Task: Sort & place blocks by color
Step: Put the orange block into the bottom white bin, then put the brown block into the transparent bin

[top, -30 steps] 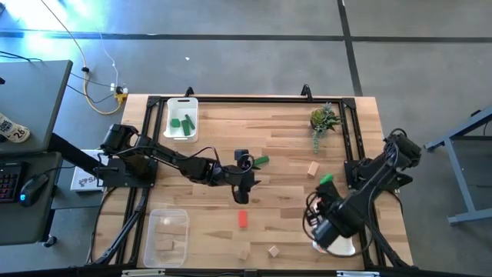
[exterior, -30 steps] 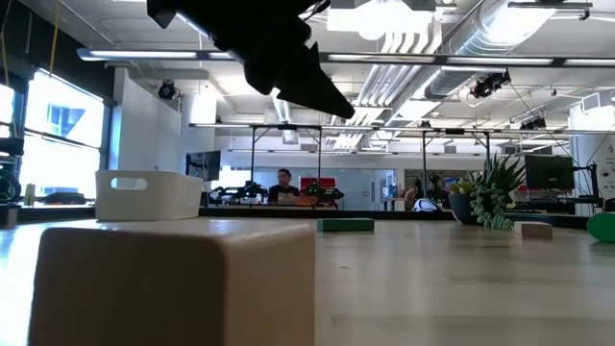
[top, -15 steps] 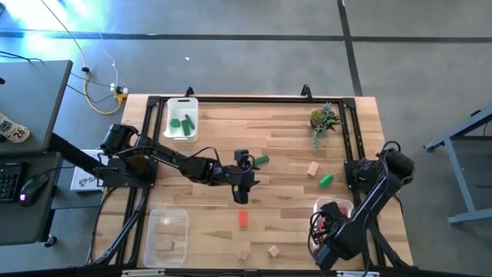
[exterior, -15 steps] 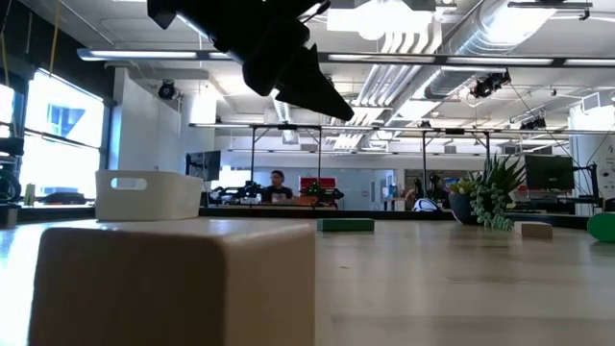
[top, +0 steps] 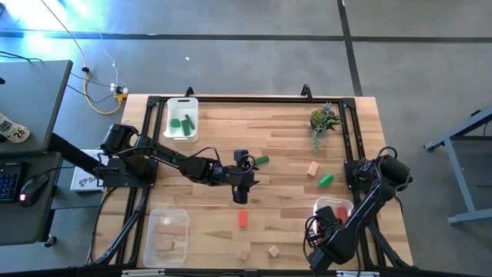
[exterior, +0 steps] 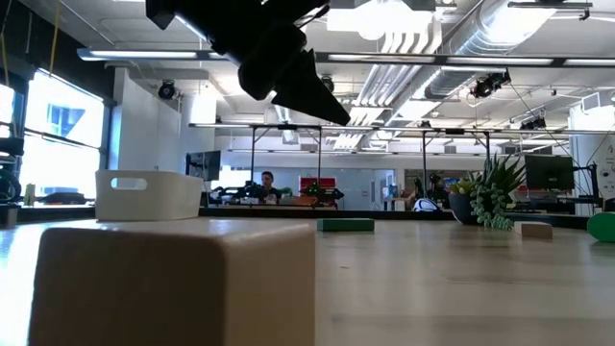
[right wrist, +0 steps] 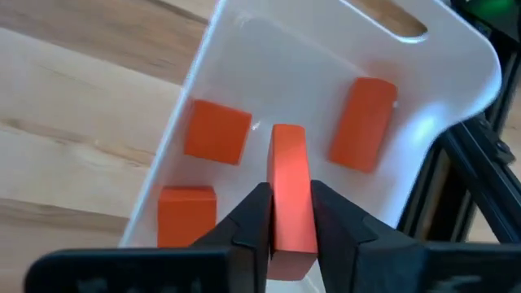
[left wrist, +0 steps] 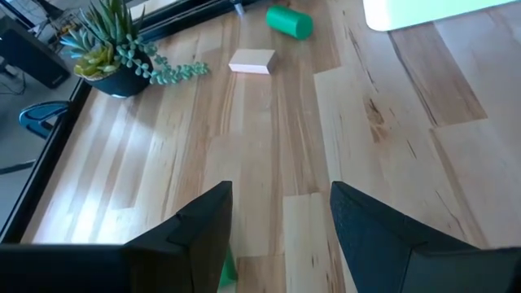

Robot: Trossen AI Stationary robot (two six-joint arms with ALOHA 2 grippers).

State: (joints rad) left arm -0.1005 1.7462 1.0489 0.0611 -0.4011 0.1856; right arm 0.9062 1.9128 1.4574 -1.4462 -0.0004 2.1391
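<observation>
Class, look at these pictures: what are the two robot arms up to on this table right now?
The arms are sorting coloured blocks into trays. The right gripper is shut on a red block and holds it over the white tray, where three red blocks already lie. The left gripper is open at mid-table, holding nothing. Loose blocks still on the table include a red one and a green one.

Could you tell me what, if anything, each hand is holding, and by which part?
The right hand grips a red block by its long sides, above the white tray. The left hand holds nothing.
</observation>
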